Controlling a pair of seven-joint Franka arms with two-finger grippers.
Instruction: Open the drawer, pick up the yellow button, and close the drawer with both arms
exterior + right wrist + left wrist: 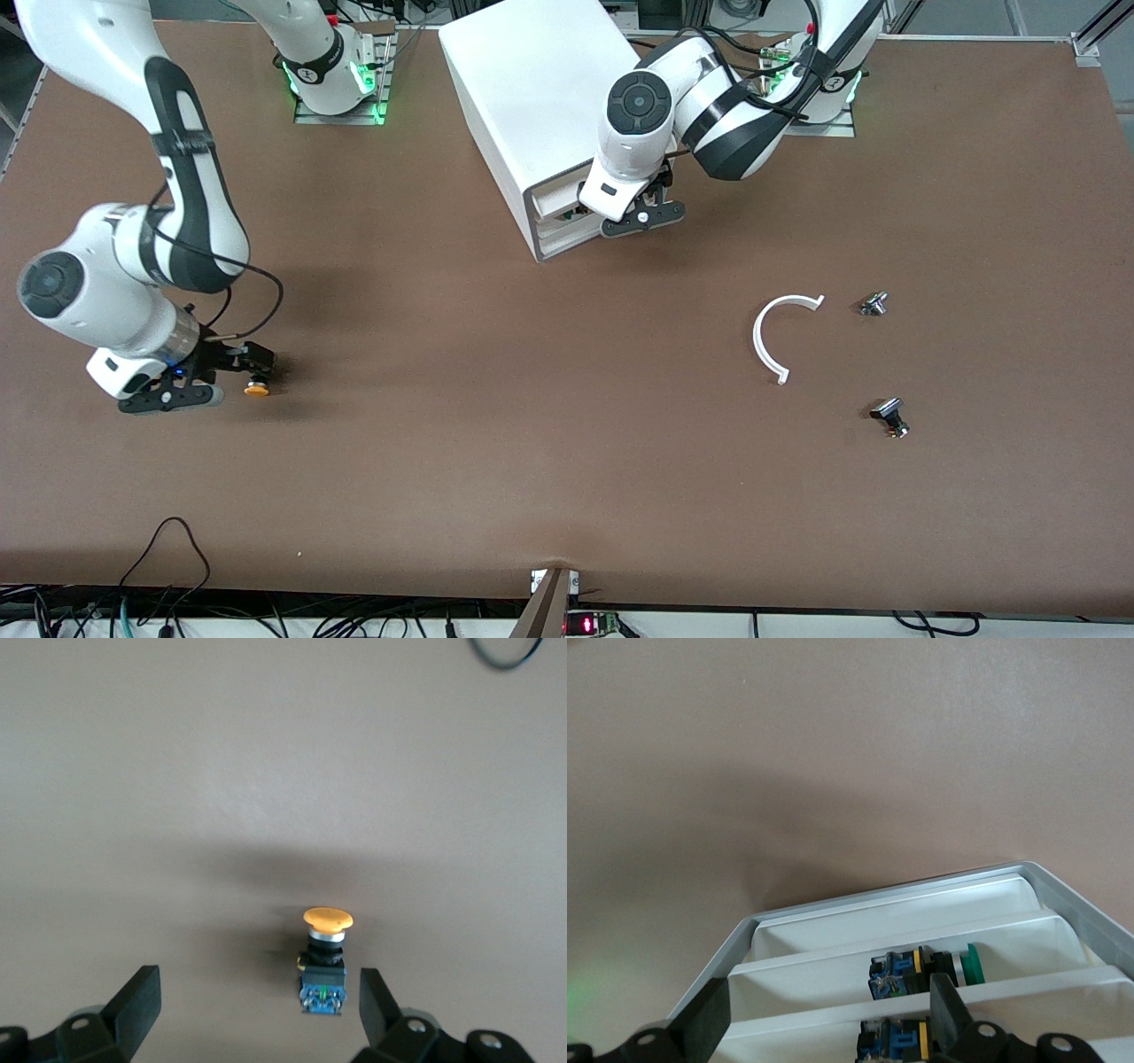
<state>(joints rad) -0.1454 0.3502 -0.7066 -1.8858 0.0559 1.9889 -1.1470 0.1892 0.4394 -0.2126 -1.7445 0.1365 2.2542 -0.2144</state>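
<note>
Both grippers stand wide. The right gripper (257, 1010) has the yellow-capped black button (324, 958) lying loose on the brown surface (496, 425) between its fingers; it should rise straight. The left gripper (640, 215), at the white cabinet's top drawer (921, 904) at about 2 o'clock from the button, should push squarely.

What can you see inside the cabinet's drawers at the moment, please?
In the left wrist view, one drawer holds a green-capped button; the tray below shows part of another. The wrist hardware covers the rest, and deeper contents are hidden.

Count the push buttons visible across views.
3. The orange button lies on the table between the open right gripper's fingers; two sit in the cabinet's drawers below the left gripper. More may be hidden.
</note>
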